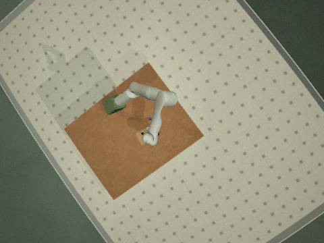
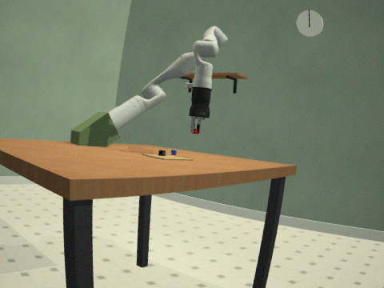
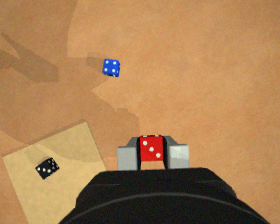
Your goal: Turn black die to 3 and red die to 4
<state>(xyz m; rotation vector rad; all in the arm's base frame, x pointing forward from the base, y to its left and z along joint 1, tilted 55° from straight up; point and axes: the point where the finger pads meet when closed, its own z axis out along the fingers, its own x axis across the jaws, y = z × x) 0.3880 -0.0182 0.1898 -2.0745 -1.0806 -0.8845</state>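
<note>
My gripper (image 3: 151, 148) is shut on the red die (image 3: 151, 148) and holds it high above the table; in the wrist view the face toward the camera shows three pips. The held die also shows in the exterior view (image 2: 195, 131). The black die (image 3: 46, 168) lies on the tan mat at the lower left of the wrist view, with several white pips on top. The blue die (image 3: 112, 67) lies on the bare table beyond the mat, showing four pips. In the side view the black die (image 2: 162, 153) and the blue die (image 2: 174, 152) sit below the gripper.
The arm's green base (image 2: 95, 130) stands at the back of the wooden table (image 2: 140, 169). A wall shelf (image 2: 218, 77) hangs behind the arm. The table edge lies to the right of the mat in the side view.
</note>
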